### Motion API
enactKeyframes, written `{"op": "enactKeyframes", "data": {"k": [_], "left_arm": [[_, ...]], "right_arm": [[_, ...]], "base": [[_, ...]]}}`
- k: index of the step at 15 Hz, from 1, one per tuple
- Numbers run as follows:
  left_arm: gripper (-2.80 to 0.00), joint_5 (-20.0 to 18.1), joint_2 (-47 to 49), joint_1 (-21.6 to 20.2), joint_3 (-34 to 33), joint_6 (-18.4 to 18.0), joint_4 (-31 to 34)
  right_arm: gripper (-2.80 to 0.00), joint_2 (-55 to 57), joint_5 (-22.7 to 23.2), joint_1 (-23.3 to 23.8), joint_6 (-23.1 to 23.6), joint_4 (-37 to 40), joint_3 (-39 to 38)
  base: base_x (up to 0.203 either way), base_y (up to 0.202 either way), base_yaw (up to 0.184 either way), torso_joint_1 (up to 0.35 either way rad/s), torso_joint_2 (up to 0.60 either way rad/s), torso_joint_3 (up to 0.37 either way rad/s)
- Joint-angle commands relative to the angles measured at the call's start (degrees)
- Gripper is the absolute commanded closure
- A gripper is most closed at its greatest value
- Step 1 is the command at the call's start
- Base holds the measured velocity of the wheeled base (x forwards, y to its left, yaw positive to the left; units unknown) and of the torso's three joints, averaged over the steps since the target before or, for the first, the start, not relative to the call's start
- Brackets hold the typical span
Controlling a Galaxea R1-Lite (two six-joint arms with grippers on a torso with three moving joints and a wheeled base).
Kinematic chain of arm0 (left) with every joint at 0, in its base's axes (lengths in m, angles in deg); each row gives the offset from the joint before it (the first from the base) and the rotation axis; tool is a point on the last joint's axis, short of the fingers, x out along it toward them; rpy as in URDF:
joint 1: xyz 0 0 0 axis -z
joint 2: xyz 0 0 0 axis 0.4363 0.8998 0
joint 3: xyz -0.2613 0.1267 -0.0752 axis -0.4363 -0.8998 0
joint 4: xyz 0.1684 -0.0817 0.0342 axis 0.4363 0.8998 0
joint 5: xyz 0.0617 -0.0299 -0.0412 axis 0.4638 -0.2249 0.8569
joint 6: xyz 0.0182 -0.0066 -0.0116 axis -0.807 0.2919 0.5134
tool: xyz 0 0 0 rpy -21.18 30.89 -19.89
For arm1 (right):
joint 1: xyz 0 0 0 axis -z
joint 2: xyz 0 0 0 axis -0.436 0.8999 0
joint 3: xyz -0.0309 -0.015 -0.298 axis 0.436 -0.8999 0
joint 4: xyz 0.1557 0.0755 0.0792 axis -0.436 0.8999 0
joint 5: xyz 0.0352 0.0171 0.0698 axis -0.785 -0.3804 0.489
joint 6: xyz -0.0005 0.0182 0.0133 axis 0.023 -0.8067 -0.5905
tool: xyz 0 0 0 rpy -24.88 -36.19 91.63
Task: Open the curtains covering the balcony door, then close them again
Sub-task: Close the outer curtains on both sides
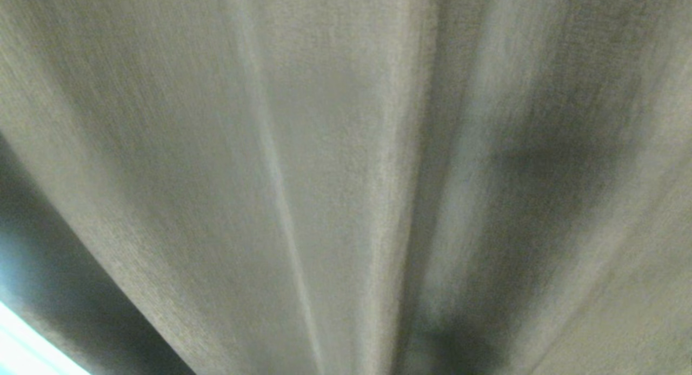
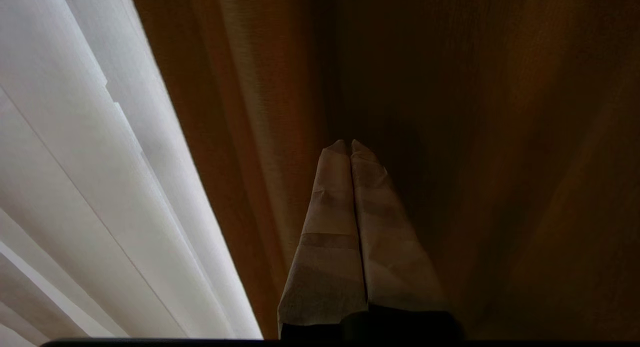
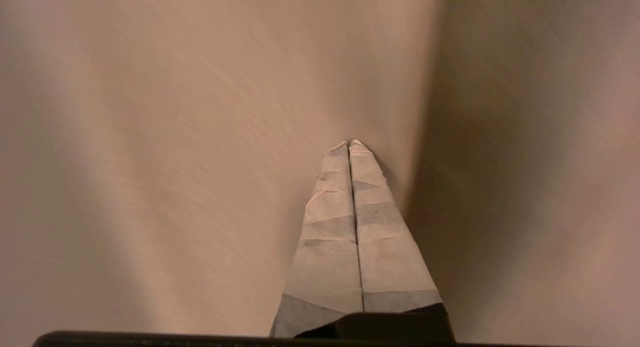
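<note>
The curtains [image 1: 335, 164] fill nearly the whole head view, hanging very close in front of the camera as pale cream woven fabric in long folds that fan out toward the top of the picture; about four broad folds can be counted there, with a dark shadowed fold right of the middle. At the lower left corner of that view the cloth ends along a slanting edge, and past it lie a dark strip and a sliver of bright light; what stands there cannot be told. Two layers of curtain show in the left wrist view: one thick beige layer [image 2: 260, 117], dim and brownish, taking up the middle and the far side, and one thin white layer [image 2: 90, 187] beside it, lit from behind and gathered in several narrow pleats. The right wrist view shows only one layer, the thick beige cloth [image 3: 200, 137], with a shaded fold running down next to the fingertips. Two grippers are in sight, one in each wrist view. The left gripper [image 2: 348, 143] points at the dark part of the thick layer, its two tape-wrapped fingers [image 2: 330, 227] pressed together with nothing between them. The right gripper [image 3: 349, 143] is up against the beige cloth, its two taped fingers [image 3: 330, 227] likewise pressed flat together, pinching no fabric.
</note>
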Motion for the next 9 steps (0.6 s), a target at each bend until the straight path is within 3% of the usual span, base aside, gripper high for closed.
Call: {"op": "enactKeyframes", "data": {"k": [1, 5, 9], "left_arm": [[0.00, -0.02, -0.01, 0.00, 0.00, -0.03, -0.03], [0.00, -0.02, -0.01, 0.02, 0.00, -0.03, -0.03], [0.00, -0.02, -0.01, -0.06, 0.00, -0.03, -0.03]], "right_arm": [[0.00, -0.25, 1.04, 3.39, -0.20, 0.12, -1.61], [0.00, -9.79, 1.64, 2.76, 1.06, -0.46, -13.70], [0.00, -16.81, 6.17, 1.40, 5.44, -4.95, -28.43]], "base": [[0.000, 0.000, 0.000, 0.000, 0.00, 0.000], [0.000, 0.000, 0.000, 0.000, 0.00, 0.000], [0.000, 0.000, 0.000, 0.000, 0.00, 0.000]]}}
